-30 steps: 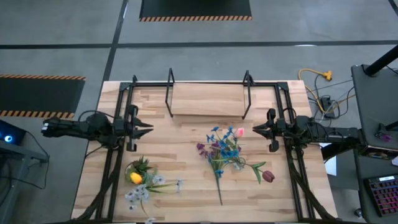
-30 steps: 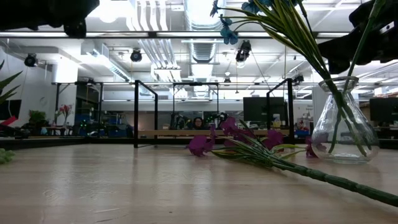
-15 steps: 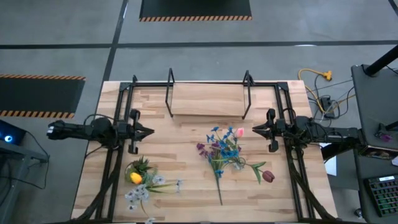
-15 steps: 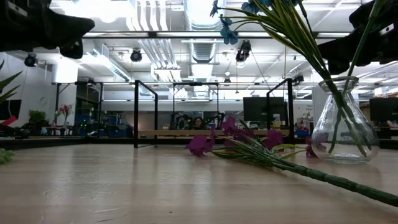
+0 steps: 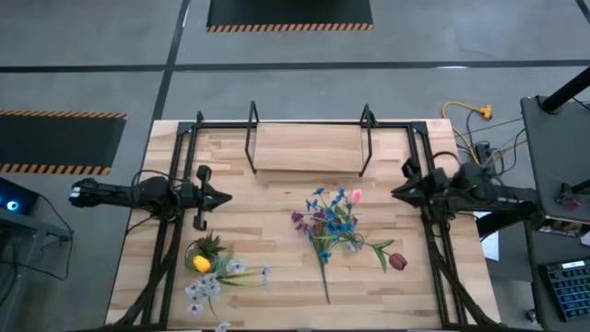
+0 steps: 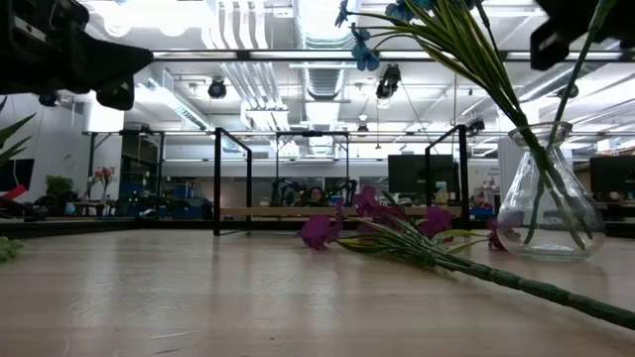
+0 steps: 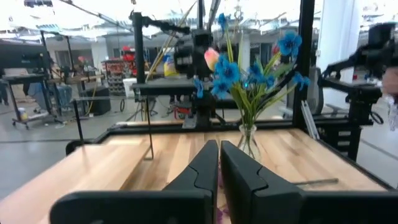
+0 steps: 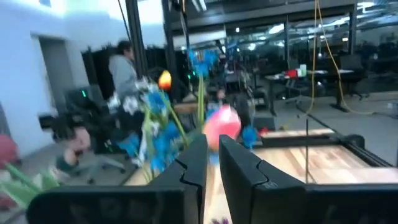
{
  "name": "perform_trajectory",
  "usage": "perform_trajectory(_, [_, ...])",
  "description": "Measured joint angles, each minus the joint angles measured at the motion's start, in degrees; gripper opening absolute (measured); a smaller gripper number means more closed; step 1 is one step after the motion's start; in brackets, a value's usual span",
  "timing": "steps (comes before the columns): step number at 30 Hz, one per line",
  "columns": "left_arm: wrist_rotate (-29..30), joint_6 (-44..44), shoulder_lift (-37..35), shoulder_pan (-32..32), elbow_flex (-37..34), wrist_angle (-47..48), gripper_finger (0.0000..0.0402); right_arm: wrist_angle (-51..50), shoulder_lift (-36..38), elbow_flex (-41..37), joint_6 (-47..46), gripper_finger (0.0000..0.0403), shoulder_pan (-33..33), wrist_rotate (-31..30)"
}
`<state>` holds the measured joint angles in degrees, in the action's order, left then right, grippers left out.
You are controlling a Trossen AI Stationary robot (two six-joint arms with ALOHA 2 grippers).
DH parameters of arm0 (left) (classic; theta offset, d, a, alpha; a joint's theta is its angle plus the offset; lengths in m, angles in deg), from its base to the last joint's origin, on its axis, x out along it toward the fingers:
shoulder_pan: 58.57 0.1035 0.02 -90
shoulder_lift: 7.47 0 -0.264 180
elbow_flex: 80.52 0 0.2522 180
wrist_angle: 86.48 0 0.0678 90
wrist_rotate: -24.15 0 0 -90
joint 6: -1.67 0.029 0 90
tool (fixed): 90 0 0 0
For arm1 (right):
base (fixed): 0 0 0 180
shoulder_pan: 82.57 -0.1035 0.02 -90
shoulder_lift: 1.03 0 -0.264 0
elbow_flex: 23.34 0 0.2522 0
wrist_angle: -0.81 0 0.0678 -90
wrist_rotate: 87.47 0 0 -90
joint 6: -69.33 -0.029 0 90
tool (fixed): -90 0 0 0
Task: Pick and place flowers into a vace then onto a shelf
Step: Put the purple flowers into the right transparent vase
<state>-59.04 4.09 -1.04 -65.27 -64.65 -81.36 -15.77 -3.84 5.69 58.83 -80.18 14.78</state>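
- The vace (image 5: 351, 243) stands right of the table's (image 5: 277, 277) middle with blue, pink and dark red flowers (image 5: 334, 218) in it; a purple stem (image 5: 322, 263) lies on the wood beside it.
- More flowers (image 5: 210, 277), white and yellow, lie near the front-left corner.
- The shelf (image 5: 307, 148) sits along the back edge, its top bare.
- The left gripper (image 5: 224, 195), fingers closed on nothing, hovers by the left edge.
- The right gripper (image 5: 395, 194), shut and empty, hovers by the right edge.
- Bare wood lies between the grippers and the vace.
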Motion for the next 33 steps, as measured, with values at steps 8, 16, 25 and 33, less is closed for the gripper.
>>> perform_trajectory(8, [0.02,0.12,-0.06,0.0,0.76,0.1,0.0,-13.93,-3.73,13.37,0.3,0.0034,-0.02,3.43])
perform_trajectory(16, [0.03,0.69,-0.05,-0.01,0.76,0.18,0.0,-18.16,-14.0,23.32,0.61,0.0059,-0.02,13.85])
perform_trajectory(25, [0.72,4.41,-0.05,-0.01,0.85,-0.24,0.0,-17.06,-24.35,31.18,5.29,0.0106,-2.04,25.67])
perform_trajectory(33, [0.71,4.37,0.0,-0.02,0.85,-0.17,0.0,-15.76,-30.17,35.99,9.42,0.0135,-10.04,22.61])
